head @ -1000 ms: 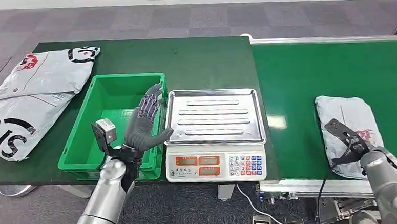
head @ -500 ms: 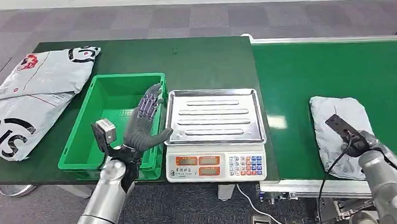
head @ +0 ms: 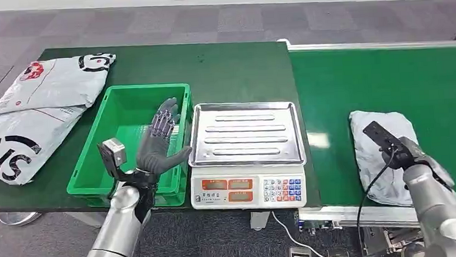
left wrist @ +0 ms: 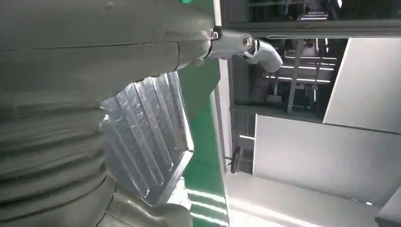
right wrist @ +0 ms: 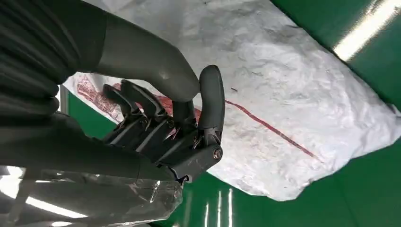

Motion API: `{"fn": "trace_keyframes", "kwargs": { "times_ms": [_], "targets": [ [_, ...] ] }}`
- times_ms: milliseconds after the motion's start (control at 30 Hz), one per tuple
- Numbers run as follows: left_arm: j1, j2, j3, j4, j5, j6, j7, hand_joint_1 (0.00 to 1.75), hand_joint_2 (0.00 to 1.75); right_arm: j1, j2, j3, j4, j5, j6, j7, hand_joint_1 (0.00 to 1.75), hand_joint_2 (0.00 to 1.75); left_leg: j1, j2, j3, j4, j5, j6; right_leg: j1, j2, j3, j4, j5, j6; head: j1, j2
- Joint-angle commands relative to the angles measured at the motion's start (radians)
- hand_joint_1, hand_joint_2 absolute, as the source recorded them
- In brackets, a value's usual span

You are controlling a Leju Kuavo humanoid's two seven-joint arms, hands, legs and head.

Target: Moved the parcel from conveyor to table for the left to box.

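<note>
Right hand: fingers partly curled over the grey crinkled plastic mailer parcel with red print; parcel not yet gripped, none of it between thumb and fingertips.

Parcel position: flat on the green conveyor belt, near its front edge, directly under and ahead of the right hand. Long axis roughly front to back along the robot's line of sight, slightly slanted. Judged well beyond reach of the other arm, so the right hand alone placed to carry it leftward.

Left hand: held upright above the green plastic bin, fingers spread apart, nothing held, thumb close to the scale's edge.

Silver-topped electronic weighing scale with ribbed steel pan: on the dark green tabletop, between bin and belt, pan bare. Judged the likely set-down zone lying left of the parcel, across the belt's edge.

Count: parcel on belt, one. Large grey mailer bags with black and red lettering, two, overlapping on the tabletop's far left, well apart from both hands. Bin, one. Scale, one.
</note>
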Motion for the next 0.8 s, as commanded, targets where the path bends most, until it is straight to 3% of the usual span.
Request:
{"fn": "trace_keyframes", "kwargs": {
  "times_ms": [33,267,333,367,400,467,567,667,800],
  "targets": [
    [-0.015,0.017,0.047,0.038,0.0,-0.005,0.004,0.0,1.75,-0.03,0.052,-0.012,-0.006,-0.003,0.003,0.004,1.75,1.75,0.0,0.006,0.005,-0.002,-0.001,-0.001,0.001,0.005,0.003,-0.002,0.001,-0.003,0.0,0.0],
    [-0.015,0.017,0.047,0.038,0.0,-0.005,0.004,0.0,1.75,-0.03,0.052,-0.012,-0.006,-0.003,0.003,0.004,1.75,1.75,0.0,0.004,0.002,-0.001,-0.001,-0.001,0.001,0.003,0.001,-0.001,0.0,-0.001,0.0,0.0],
    [-0.012,0.015,0.056,0.034,-0.001,-0.006,0.004,0.0,1.75,-0.015,0.062,-0.023,-0.053,-0.011,-0.077,-0.027,1.75,1.75,0.0,0.006,0.005,-0.002,-0.001,-0.001,0.001,0.004,0.003,-0.002,0.0,-0.003,0.0,0.0],
    [0.017,0.013,0.069,-0.006,-0.001,-0.01,0.004,0.0,1.75,0.005,0.095,-0.046,-0.138,-0.035,-0.236,-0.102,1.29,1.75,0.0,0.005,0.003,-0.001,-0.001,-0.001,0.001,0.003,0.002,-0.001,0.0,-0.002,0.0,0.0],
    [0.028,0.012,0.07,-0.018,-0.002,-0.016,0.004,0.0,1.75,0.007,0.114,-0.054,-0.16,-0.046,-0.259,-0.107,0.0,1.75,0.0,0.006,0.004,-0.002,-0.001,-0.001,0.0,0.004,0.002,-0.001,0.0,-0.002,0.0,0.0],
    [0.016,0.007,0.062,0.007,-0.017,-0.025,0.004,0.0,1.75,0.041,0.116,-0.021,-0.186,0.0,-0.155,0.028,0.0,1.75,0.0,0.01,0.006,-0.003,-0.002,-0.001,0.001,0.008,0.003,-0.003,0.001,-0.003,0.0,0.0],
    [-0.027,-0.01,0.055,0.053,-0.021,-0.012,0.004,0.0,1.75,0.063,0.112,-0.001,-0.099,0.052,-0.125,0.135,0.0,1.75,0.002,0.003,0.004,-0.001,-0.001,-0.001,0.002,0.002,0.003,-0.003,0.0,-0.002,0.0,0.0],
    [-0.036,-0.02,0.053,0.061,-0.013,-0.005,0.004,0.0,1.75,0.101,0.12,0.01,-0.041,0.074,-0.094,0.161,0.0,1.75,0.003,0.001,0.005,-0.002,0.0,-0.001,0.003,-0.001,0.005,-0.004,0.0,-0.003,0.0,0.0],
    [-0.028,-0.017,0.062,0.05,-0.001,-0.003,0.004,0.0,1.75,0.148,0.14,0.009,-0.096,0.098,-0.096,0.207,0.0,1.75,0.002,0.002,0.005,-0.002,-0.001,-0.001,0.003,0.0,0.005,-0.004,0.0,-0.002,0.0,0.0]
  ]
}}
